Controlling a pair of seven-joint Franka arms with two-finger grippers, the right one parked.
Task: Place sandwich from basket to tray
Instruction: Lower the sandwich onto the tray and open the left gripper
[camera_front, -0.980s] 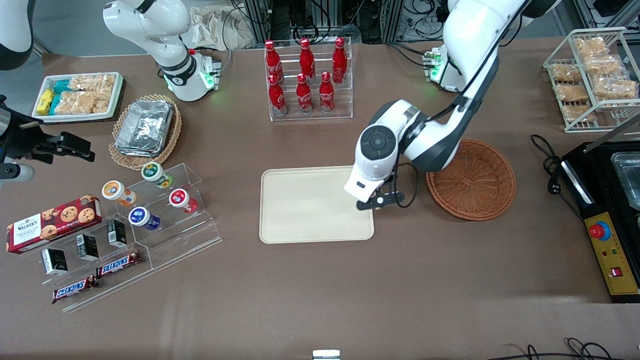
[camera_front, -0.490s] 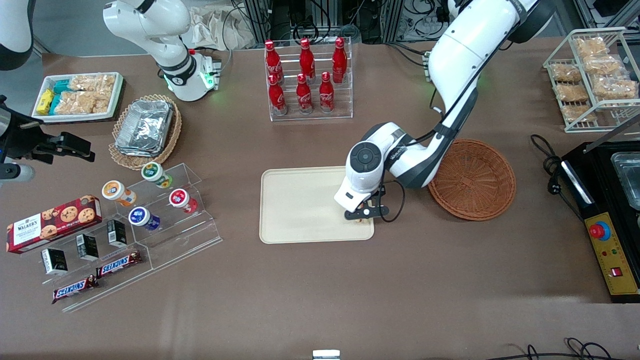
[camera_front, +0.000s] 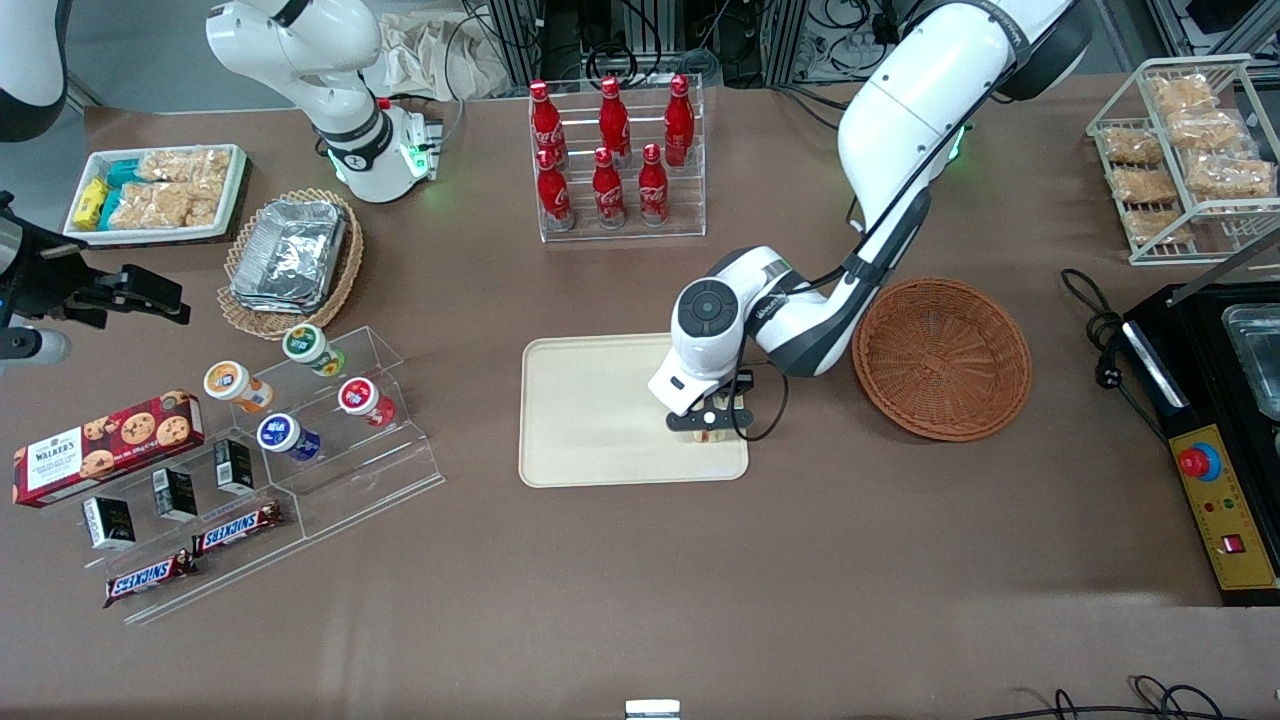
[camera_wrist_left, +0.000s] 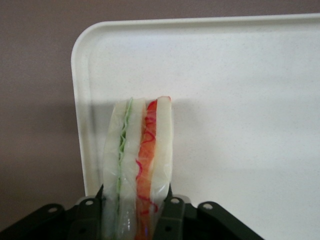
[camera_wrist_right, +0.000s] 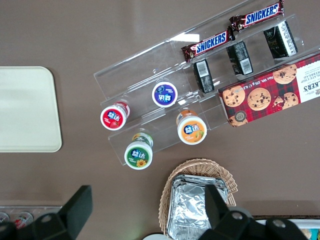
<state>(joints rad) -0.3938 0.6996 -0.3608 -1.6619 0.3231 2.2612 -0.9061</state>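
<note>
We see the gripper (camera_front: 708, 424) low over the tray (camera_front: 590, 410), at the corner of the tray nearest the front camera on the basket's side. Its two fingers (camera_wrist_left: 172, 212) are clamped on the sandwich (camera_wrist_left: 137, 160), one against each bread face. The wedge stands on edge between them, its green and orange-red filling layers running along the exposed edge. In the wrist view we find the sandwich over the tray's surface, just inside the rounded corner and close to the rim; whether it touches the tray we cannot tell. From the front, only a pale sliver of the sandwich (camera_front: 708, 435) shows beneath the gripper. The basket (camera_front: 942, 358) sits beside the tray, toward the working arm's end of the table.
</note>
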